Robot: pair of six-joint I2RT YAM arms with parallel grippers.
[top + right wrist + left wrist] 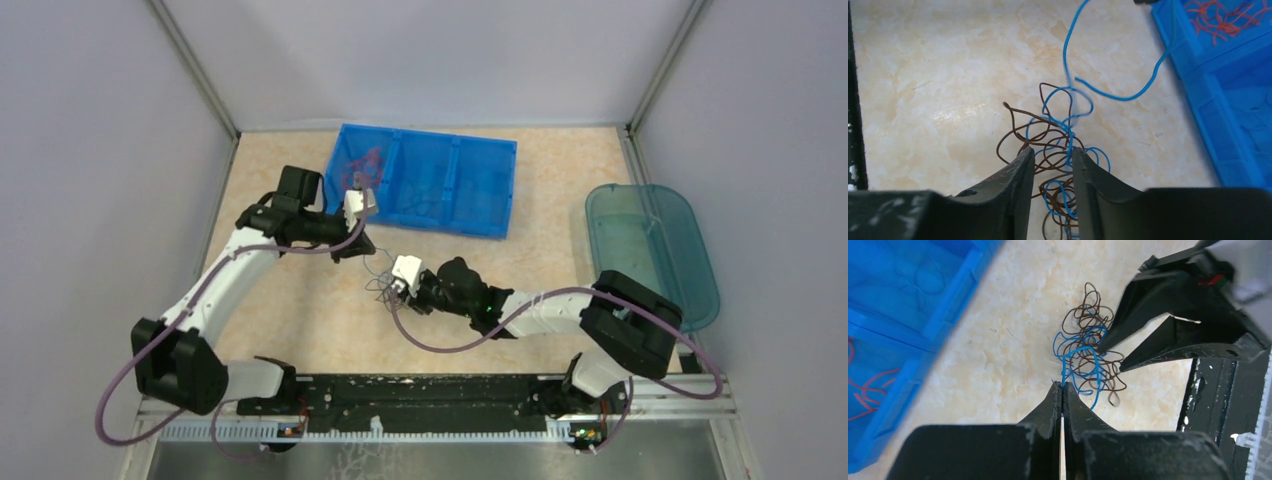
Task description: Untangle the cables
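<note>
The clump of cables point(1088, 352) lies on the table point(300, 300) between my two arms, just in front of the blue bin point(488, 190). It is a loose knot of blue and brown strands. A few red wires point(368, 160) already sit in the bin's left compartment.

My left gripper point(1062, 390) has its fingers pressed together on the blue wire point(1064, 371), pinching one strand right at the tips. From the right wrist view that strand climbs up and away from the knot. My right gripper point(1053, 152) is down at the clump with its fingers apart. Strands pass through the gap, but nothing is clamped.

This stuff is very thin, springy and almost weightless — it will hold its curl, spring back when released and slip out of a loose pinch. Pull the blue and the whole knot is likely to come along unless something anchors it.

I judge the best hold for the right arm is on the brown wire point(1008, 107), low in the knot where its loops bunch. I would avoid the spots where blue crosses it. Then I'd draw the blue out slowly — a sharp tug could cinch the loops tighter.
</note>
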